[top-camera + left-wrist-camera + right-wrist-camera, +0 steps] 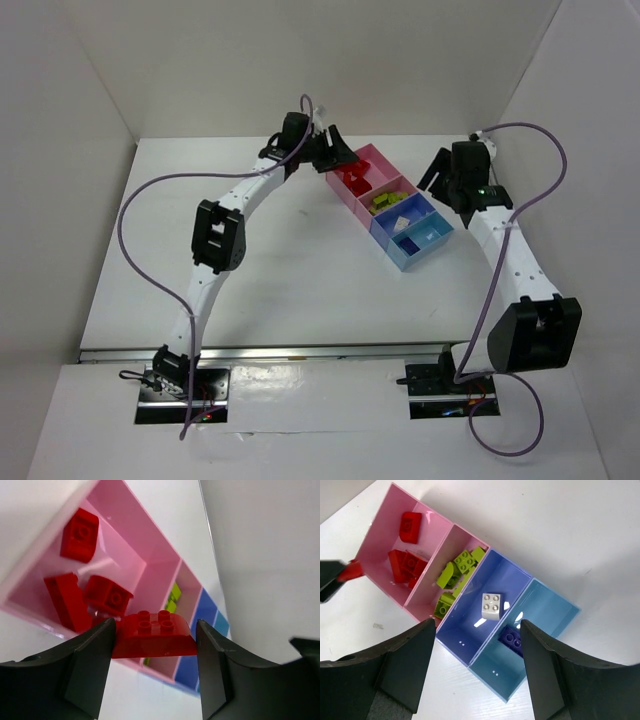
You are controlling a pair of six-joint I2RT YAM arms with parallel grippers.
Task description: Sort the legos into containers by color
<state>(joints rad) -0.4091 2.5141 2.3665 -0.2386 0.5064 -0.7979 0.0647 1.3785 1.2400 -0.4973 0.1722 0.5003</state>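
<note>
The containers (pixel 419 243) stand in a joined row, pink shading to light blue, at the back middle of the table. My left gripper (pixel 155 650) is shut on a red lego (pixel 152 635), held just over the near rim of the pink box (pixel 135 535). Three red legos (pixel 107 595) lie inside that box. My right gripper (pixel 477 650) hangs open and empty above the blue end of the row. Below it I see lime green legos (pixel 457 570) in the second box, a white lego (pixel 491 605) in the third, and a purple lego (pixel 512 639) in the light blue box (pixel 550 612).
White walls close in the table at the back and both sides. The left arm (pixel 215 235) reaches in from the left and the right arm (pixel 510 255) from the right, each trailing a purple cable.
</note>
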